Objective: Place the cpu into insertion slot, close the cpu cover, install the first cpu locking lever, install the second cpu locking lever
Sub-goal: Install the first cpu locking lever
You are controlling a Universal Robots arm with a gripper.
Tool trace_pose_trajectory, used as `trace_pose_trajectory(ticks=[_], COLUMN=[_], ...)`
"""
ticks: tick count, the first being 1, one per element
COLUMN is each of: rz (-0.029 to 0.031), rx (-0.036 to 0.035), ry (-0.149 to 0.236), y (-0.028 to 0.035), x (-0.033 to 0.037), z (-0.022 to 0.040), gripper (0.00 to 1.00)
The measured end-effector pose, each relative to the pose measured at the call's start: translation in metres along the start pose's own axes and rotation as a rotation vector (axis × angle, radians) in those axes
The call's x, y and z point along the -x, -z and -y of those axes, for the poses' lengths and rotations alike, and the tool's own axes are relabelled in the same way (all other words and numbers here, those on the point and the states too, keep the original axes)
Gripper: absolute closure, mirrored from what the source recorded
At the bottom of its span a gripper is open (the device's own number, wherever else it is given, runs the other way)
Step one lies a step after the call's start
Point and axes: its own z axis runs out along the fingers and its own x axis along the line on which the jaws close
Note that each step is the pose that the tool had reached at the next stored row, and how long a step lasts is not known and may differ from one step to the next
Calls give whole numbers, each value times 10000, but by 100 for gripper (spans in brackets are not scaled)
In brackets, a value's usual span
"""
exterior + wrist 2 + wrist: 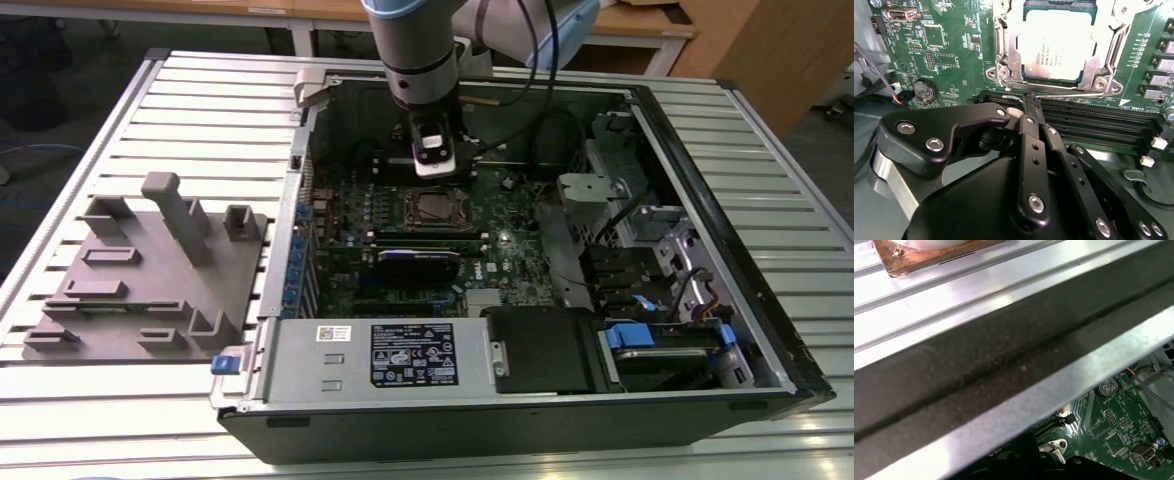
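Note:
The cpu (1056, 45), a square chip with a silvery top, lies in the insertion slot (434, 207) on the green motherboard. The cpu cover (1004, 47), a metal frame, lies down around the chip's edges. A thin wire locking lever (1069, 90) runs along the socket edge nearest my gripper. My gripper (1032, 100) hangs just behind the socket in the exterior view (441, 165). Its black fingers are shut, and their tips sit at that lever wire. I cannot tell whether they pinch it.
The open computer case (300, 230) lies on a slatted metal table. Long black memory slots (1094, 125) run beside the socket, and a coin battery (924, 90) is nearby. A black card (418, 262), the power supply (387, 355) and a grey fixture block (147, 280) also show.

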Motion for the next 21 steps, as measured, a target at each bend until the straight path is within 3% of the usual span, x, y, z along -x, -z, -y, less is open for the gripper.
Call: trace_pose_trajectory(ticks=[14, 21], rz=[32, 96], rx=[18, 53], ry=[6, 16], y=[1, -10], x=[-25, -26], z=[9, 12], gripper=[90, 90])
